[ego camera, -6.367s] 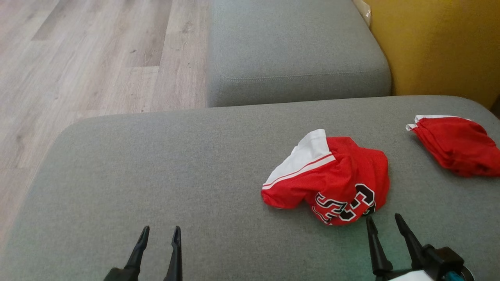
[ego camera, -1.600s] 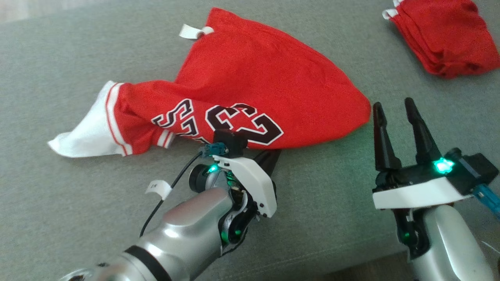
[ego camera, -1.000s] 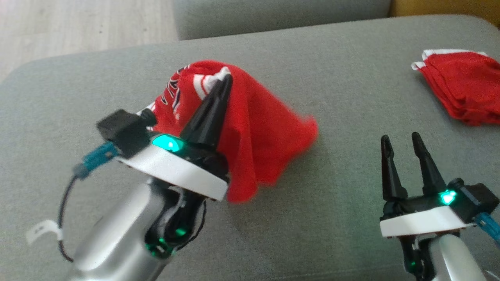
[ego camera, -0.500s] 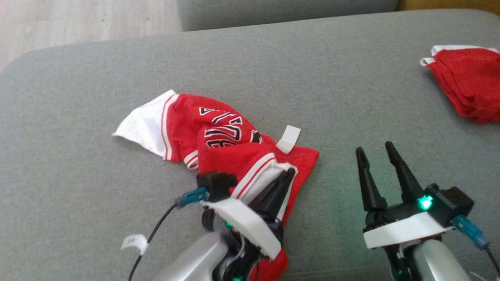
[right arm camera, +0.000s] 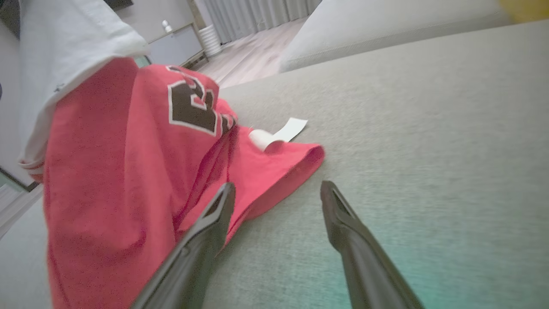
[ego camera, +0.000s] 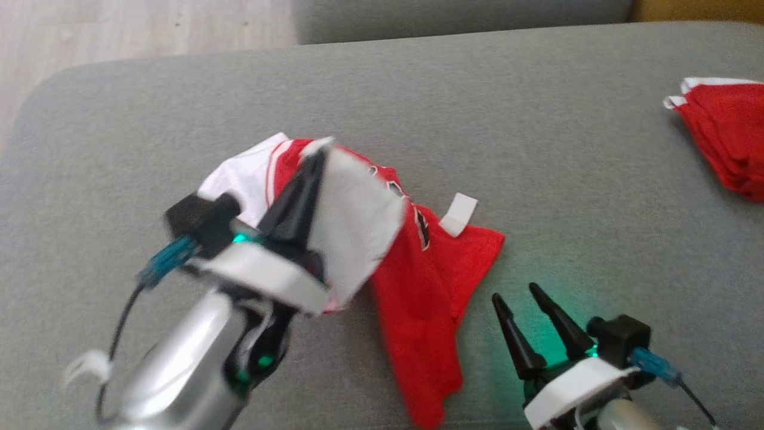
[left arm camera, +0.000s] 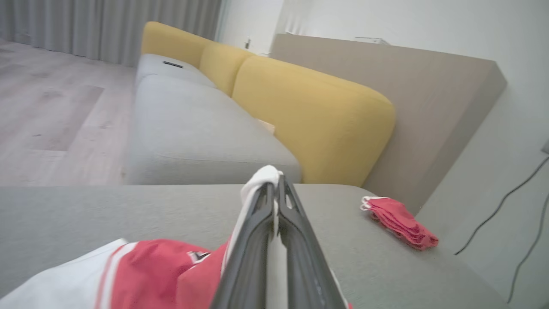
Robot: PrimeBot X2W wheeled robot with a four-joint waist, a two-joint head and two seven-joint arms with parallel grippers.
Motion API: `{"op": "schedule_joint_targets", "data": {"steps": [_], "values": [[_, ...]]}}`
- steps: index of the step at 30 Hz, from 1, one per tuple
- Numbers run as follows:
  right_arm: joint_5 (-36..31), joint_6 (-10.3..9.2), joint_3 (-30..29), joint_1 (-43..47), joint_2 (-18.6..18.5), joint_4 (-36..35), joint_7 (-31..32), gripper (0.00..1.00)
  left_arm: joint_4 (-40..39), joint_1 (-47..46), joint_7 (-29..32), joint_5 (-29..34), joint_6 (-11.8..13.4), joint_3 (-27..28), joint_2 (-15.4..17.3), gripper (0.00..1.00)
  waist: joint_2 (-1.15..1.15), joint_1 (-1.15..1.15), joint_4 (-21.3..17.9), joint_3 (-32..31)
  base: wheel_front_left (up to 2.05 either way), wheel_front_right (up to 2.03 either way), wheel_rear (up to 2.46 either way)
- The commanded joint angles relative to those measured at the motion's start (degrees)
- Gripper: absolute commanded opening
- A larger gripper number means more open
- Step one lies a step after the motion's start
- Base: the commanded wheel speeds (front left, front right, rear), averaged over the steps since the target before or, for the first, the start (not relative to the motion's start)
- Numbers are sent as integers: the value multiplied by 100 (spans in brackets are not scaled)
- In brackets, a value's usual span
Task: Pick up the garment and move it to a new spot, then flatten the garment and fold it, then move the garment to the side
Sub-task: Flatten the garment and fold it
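Floorboards (ego camera: 119, 36) of pale wood show at the upper left of the head view, beyond the rounded edge of the grey sofa cushion (ego camera: 537, 119) that carries everything else.

On the left half of that cushion the left gripper (ego camera: 316, 156) points up the view with its two dark fingers pressed together. It is clamped on a white edge of the garment (ego camera: 430, 286). In the left wrist view a fold of white cloth pokes out over the fingertips of this gripper (left arm camera: 274, 183), and more of the garment (left arm camera: 146, 266) lies below them in red and white.

From that pinch the garment drapes to the right and down the head view: first a white panel, then red cloth with dark lettering (partly hidden in the folds). Its far red end rests on the cushion. A small white tag (ego camera: 458, 214) sticks out at its upper right edge, lying on the grey fabric.

Further right, at the bottom of the view, the right gripper (ego camera: 514, 294) stands just beside the red hem, its jaws spread wide and empty. In the right wrist view this gripper (right arm camera: 278, 186) has the garment (right arm camera: 128, 171) against its left finger; whether they touch I cannot tell.

At the far right edge lies a folded red pile (ego camera: 725, 143), well apart from the rest.
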Motion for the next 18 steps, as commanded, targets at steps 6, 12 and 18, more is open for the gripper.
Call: {"op": "schedule_joint_targets", "data": {"steps": [6,12,18], "values": [[422,37,442,-718,109,543,134,100,-979,459,128,-74,306,494,675,0,0,0,418,47,0,0,0],[682,37,729,-1128,245,1224,245,100,-1292,670,161,-89,434,506,755,0,0,0,625,136,0,0,0],[674,37,696,-1552,244,1884,24,0,-1366,765,130,-106,491,537,753,0,0,0,694,203,0,0,0]]}}
